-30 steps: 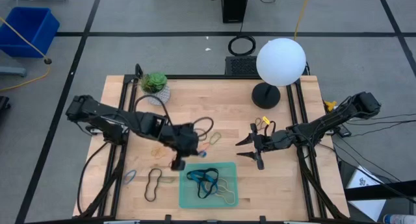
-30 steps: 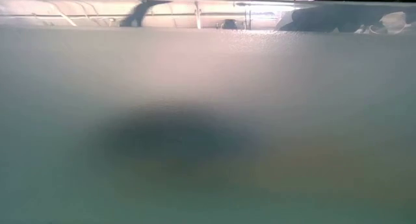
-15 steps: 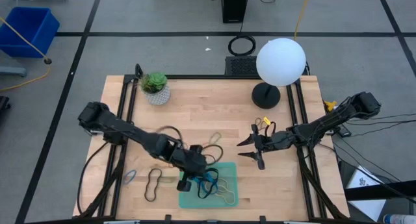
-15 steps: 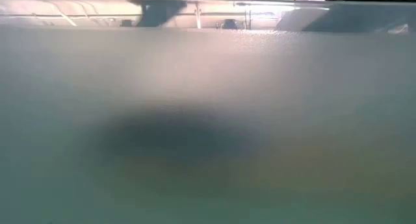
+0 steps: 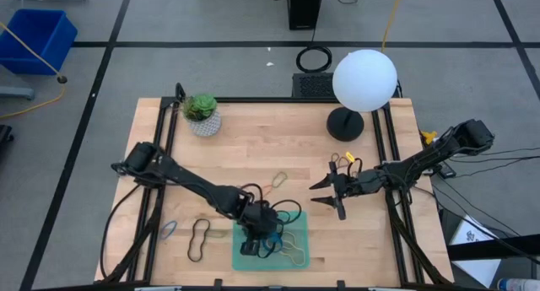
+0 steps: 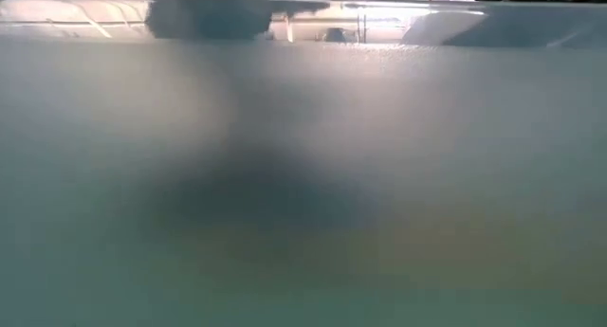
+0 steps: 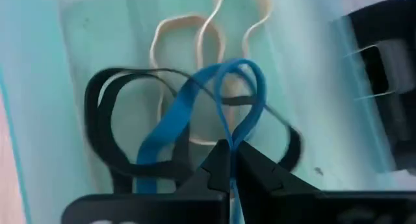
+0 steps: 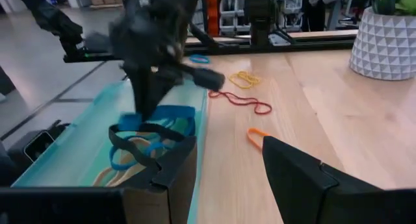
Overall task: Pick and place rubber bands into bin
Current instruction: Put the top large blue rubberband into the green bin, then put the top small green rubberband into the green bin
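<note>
Right now I have the left gripper [image 5: 252,240] down inside the bin [image 5: 297,217] at about six o'clock on the table [image 5: 278,143] — its fingers [image 7: 214,175] are clenched on a blue rubber band [image 7: 195,97], pinching the loop between the tips. Under that loop I see a black band [image 7: 104,120] and a tan band [image 7: 185,29] lying on the green floor of the bin. More bands are loose on the wood: a black one [image 5: 199,239] and a blue one [image 5: 169,232] at seven o'clock beside the bin, a red one [image 8: 244,102] and a yellow one [image 8: 244,78] just beyond its rim. The right gripper [image 5: 326,195] waits near four o'clock, fingers spread — nothing in them.
</note>
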Controlling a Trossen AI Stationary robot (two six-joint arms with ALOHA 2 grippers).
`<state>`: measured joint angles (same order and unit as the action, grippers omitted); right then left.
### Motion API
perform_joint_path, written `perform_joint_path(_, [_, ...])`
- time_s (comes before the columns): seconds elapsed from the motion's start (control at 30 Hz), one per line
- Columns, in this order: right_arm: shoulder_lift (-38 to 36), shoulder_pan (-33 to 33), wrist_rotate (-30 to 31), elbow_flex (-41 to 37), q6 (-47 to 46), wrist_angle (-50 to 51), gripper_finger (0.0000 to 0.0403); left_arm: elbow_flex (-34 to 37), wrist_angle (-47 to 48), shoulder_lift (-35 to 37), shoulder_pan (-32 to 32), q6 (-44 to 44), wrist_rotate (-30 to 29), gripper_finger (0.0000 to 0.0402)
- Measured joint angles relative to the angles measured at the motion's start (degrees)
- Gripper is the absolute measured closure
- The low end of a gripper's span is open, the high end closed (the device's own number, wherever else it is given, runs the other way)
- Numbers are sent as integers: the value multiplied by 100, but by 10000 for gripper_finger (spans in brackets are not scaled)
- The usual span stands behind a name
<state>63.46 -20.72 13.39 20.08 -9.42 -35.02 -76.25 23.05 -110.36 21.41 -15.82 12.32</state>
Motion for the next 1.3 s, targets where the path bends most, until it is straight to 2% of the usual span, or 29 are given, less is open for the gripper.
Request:
perform_joint_path(0.1, [-2,-1,0,0,3,-74,232,6,72,-101,-39,-195,-47,394])
perform_joint_path(0.17, [0,-1,0,0,3,-117,232,0,133,-114,-74,-343,-107,382])
perform_joint_path(0.73, [0,-1,0,2,4,-167,232,-44,162,-15,-189,-370,-154,203])
perform_joint_path(0.93, [0,-1,-4,4,6,-325,232,-122,558,660,-282,-318,-82,167])
perform_joint_path(1.03, [-2,-1,-4,4,3,-366,232,-124,783,1150,-365,-16,-101,158])
perform_joint_path(1.2, [0,4,7,7,-271,-502,232,-127,1297,1967,-435,561,-748,154])
perform_joint_path(1.3, [-2,50,31,48,-134,-547,232,-122,1511,2347,-434,884,-1103,153])
